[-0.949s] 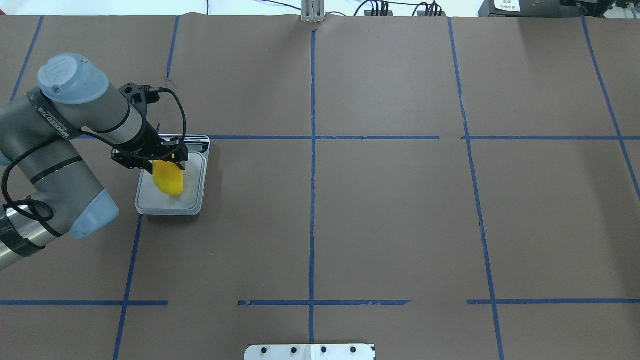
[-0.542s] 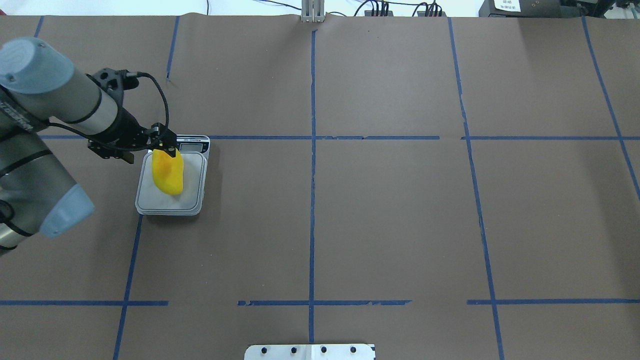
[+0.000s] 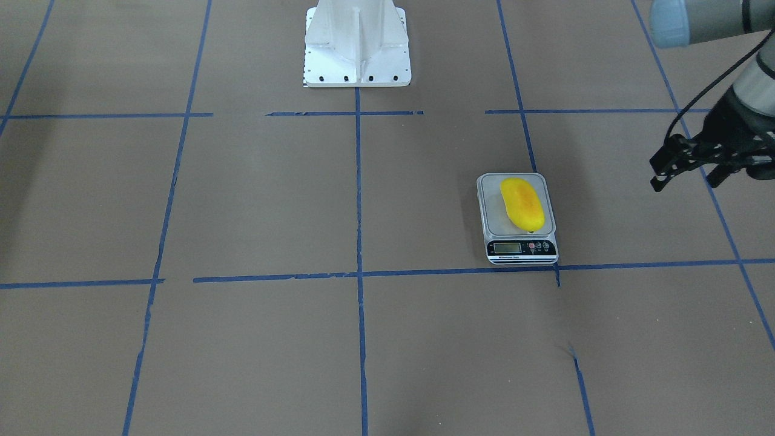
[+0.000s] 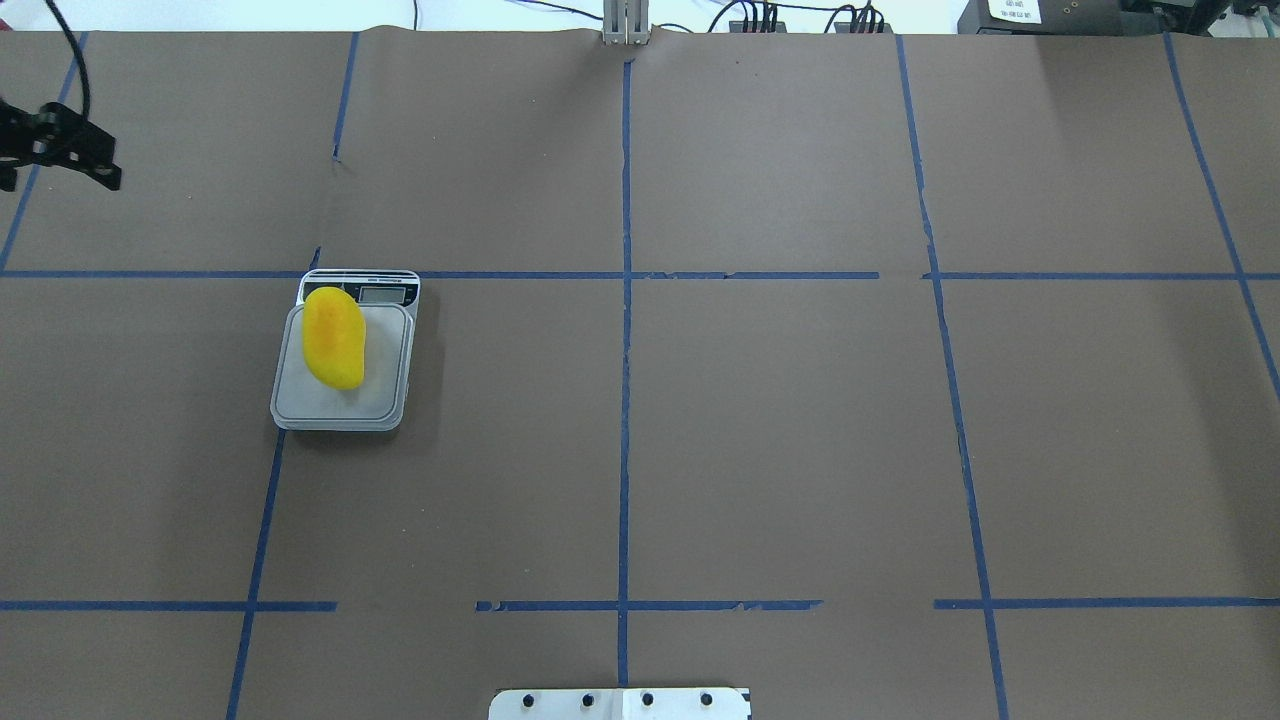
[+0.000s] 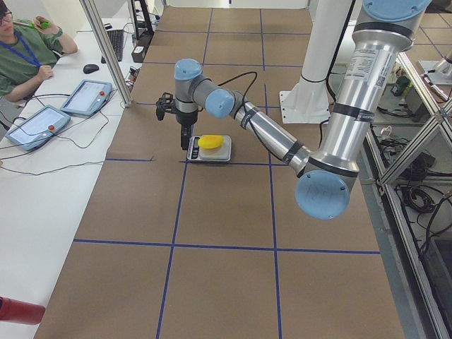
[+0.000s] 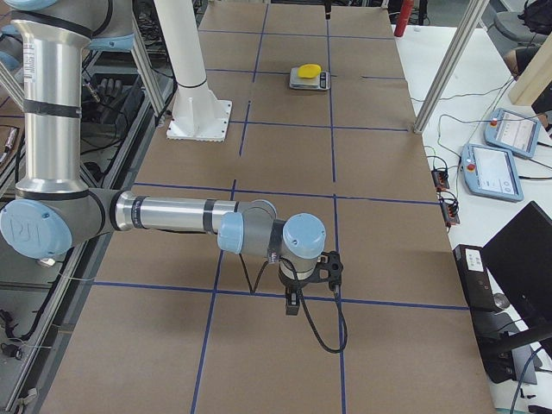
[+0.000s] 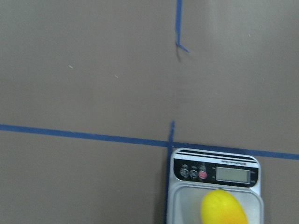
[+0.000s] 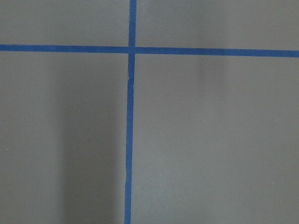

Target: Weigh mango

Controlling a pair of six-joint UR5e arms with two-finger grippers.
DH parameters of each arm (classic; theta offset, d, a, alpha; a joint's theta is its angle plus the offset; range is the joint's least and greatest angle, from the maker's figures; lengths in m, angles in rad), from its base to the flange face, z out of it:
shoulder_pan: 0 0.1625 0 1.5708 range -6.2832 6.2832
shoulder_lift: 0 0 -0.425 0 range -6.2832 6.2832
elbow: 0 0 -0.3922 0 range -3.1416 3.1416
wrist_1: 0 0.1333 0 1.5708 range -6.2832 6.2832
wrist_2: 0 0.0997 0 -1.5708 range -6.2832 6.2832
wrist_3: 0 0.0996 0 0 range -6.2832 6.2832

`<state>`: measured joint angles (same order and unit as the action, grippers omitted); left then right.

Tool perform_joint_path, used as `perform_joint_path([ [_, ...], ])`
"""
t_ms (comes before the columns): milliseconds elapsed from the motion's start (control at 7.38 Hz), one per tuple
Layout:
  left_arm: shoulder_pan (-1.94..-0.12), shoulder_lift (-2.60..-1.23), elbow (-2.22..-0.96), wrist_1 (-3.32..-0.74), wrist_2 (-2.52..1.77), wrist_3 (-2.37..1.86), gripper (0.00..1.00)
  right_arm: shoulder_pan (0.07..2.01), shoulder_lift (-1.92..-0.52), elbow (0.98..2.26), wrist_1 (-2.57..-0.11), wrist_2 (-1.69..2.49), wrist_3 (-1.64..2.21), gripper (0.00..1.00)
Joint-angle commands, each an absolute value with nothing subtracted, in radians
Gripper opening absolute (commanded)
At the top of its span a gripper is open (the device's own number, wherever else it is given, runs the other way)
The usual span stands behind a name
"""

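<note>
The mango point(image 4: 335, 338), yellow with an orange blush, lies lengthwise on the grey platform of the small scale point(image 4: 385, 395), toward its left side. It also shows on the scale point(image 3: 493, 225) in the front view point(image 3: 522, 204) and in the left wrist view point(image 7: 223, 207). My left gripper point(image 4: 58, 180) is open and empty. It hangs in the air far to the left of the scale and beyond it, at the overhead view's edge, and shows in the front view point(image 3: 684, 181). My right gripper point(image 6: 291, 304) shows only in the right side view, over bare table; I cannot tell its state.
Brown paper with blue tape lines point(image 4: 624, 300) covers the table. The white robot base plate point(image 3: 357, 54) stands at the table's near middle edge. Side tables with tablets point(image 5: 42, 121) and a seated person point(image 5: 25, 53) lie beyond the far edge.
My left gripper has let go of the mango, risen and drawn away to the far left, out of most of the overhead view. The mango stays on the scale.
</note>
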<state>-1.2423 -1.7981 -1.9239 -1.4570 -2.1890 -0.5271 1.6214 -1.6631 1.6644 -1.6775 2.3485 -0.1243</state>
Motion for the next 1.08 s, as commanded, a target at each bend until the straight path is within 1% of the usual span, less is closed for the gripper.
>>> perform_joint_path([
  [0,-1.435,-1.729,-1.779,-1.445,-2.253,-0.100,1.00,1.621,-1.664,1.664,-1.678,2.349,-0.124,1.00],
  [136,-1.522,-1.726,-1.669,-1.447,-2.281,0.060,1.00,1.621,-1.663,1.664,-1.678,2.349,-0.124,1.00],
  [271,-1.549,-1.688,-1.610,-1.475,-2.308,0.108,1.00,1.621,-1.663,1.664,-1.678,2.349,-0.124,1.00],
  [407,-1.552,-1.599,-1.586,-1.606,-2.322,0.109,1.00,1.621,-1.663,1.664,-1.678,2.349,-0.124,1.00],
  [542,-1.554,-1.557,-1.579,-1.670,-2.370,0.095,1.00,1.621,-1.663,1.664,-1.678,2.349,-0.123,1.00],
  [949,-1.552,-1.558,-1.563,-1.620,-2.382,0.091,1.00,1.621,-1.663,1.664,-1.677,2.349,-0.124,1.00],
])
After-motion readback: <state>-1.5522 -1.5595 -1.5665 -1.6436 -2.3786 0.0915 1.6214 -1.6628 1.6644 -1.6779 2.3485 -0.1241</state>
